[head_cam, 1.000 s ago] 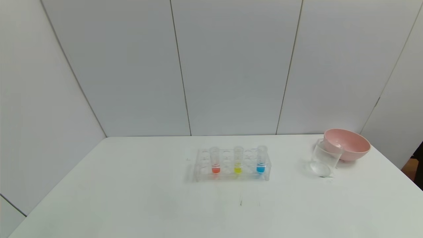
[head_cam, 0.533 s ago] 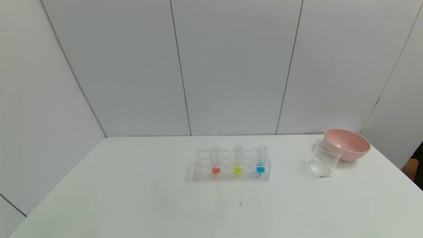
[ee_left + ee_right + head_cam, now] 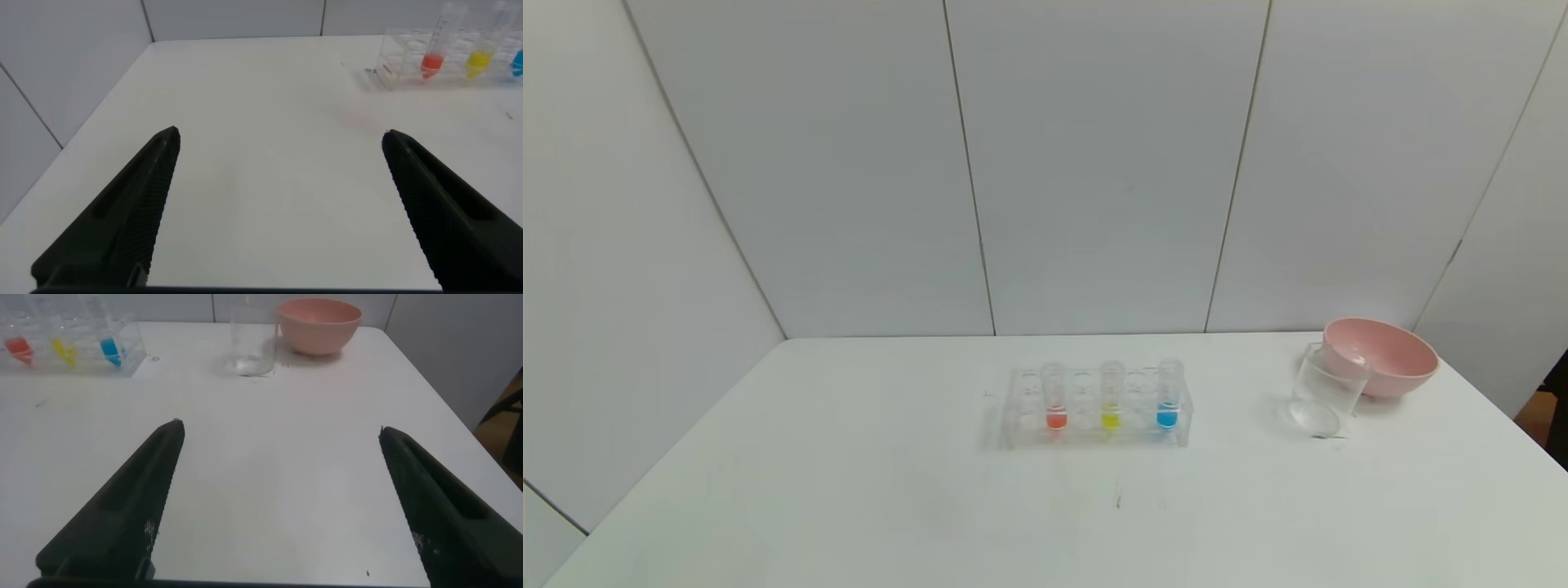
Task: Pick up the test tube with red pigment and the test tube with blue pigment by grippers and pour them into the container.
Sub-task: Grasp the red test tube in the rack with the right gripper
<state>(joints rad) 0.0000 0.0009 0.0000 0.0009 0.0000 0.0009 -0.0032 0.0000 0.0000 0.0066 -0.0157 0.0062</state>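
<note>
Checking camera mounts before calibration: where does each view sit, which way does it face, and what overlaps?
Head view: high on the torso, looking forward and down at the table with the rack, beaker and pink bowl; no arm shows.
Left wrist view: behind the open left hand, low over the table, facing the rack and red tube.
Right wrist view: behind the open right hand, facing the beaker, bowl and blue tube.
Shared: all three show the rack.
</note>
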